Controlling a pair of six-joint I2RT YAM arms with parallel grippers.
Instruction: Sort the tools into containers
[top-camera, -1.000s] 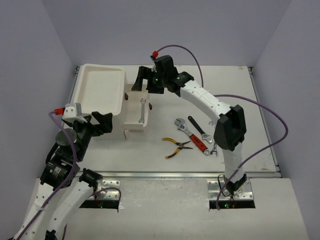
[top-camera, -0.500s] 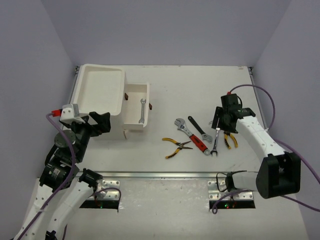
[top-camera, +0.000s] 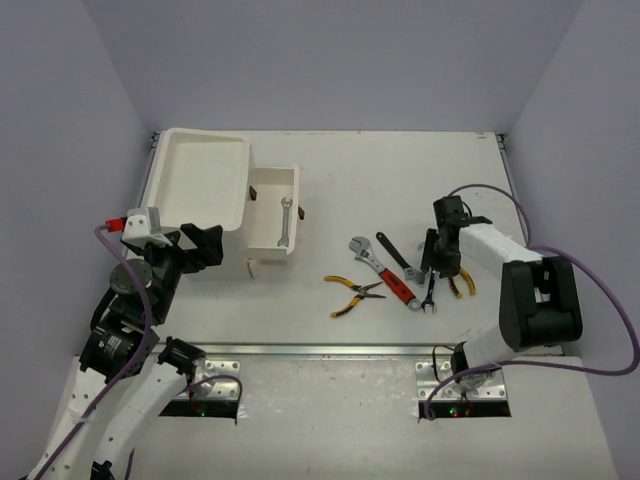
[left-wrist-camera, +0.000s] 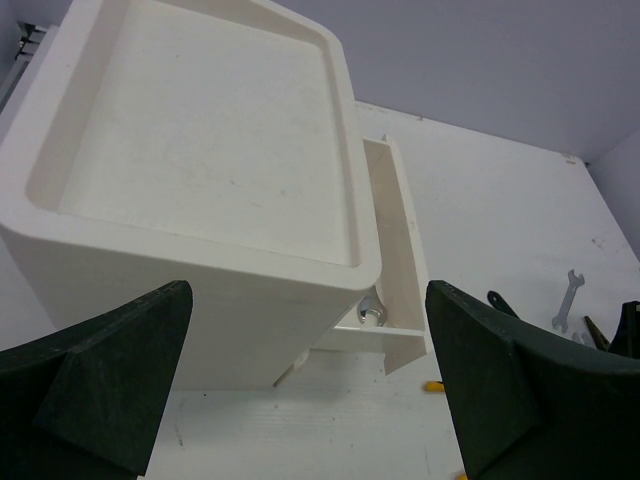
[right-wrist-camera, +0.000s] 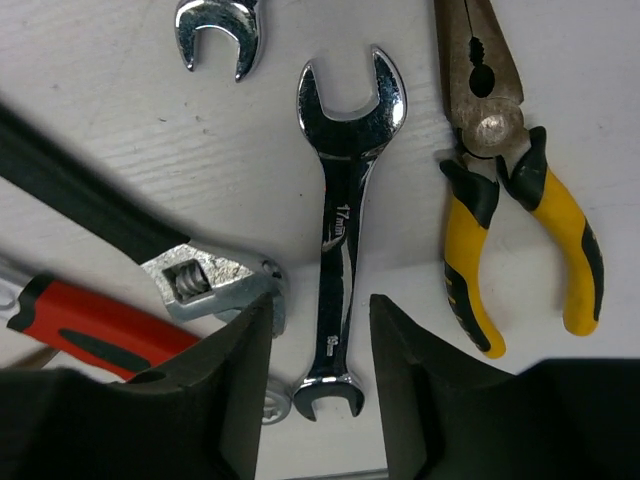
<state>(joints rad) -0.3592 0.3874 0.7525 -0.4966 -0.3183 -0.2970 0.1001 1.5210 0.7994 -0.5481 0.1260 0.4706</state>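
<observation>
The white container (top-camera: 200, 180) stands at the left with one drawer (top-camera: 262, 236) pulled out; a silver spanner (top-camera: 284, 220) lies in it. My right gripper (top-camera: 437, 265) is low over the tools at the right. In the right wrist view its jaws (right-wrist-camera: 320, 375) straddle a silver spanner (right-wrist-camera: 340, 230) lying flat on the table, open, with a gap on each side. Beside that spanner lie yellow-handled pliers (right-wrist-camera: 520, 220) and the red-handled adjustable wrench (right-wrist-camera: 205, 285). My left gripper (left-wrist-camera: 310, 400) hangs open and empty before the container (left-wrist-camera: 200, 150).
A black wrench (top-camera: 398, 255), the adjustable wrench (top-camera: 385, 272) and another pair of yellow-handled pliers (top-camera: 352, 292) lie mid-table. A second spanner head (right-wrist-camera: 218, 35) shows just beyond the straddled one. The table's front rail runs along the near edge.
My right arm has swung from above the drawer to the tools at the right and come down over the silver spanner, its jaws narrowing. The left arm has not moved.
</observation>
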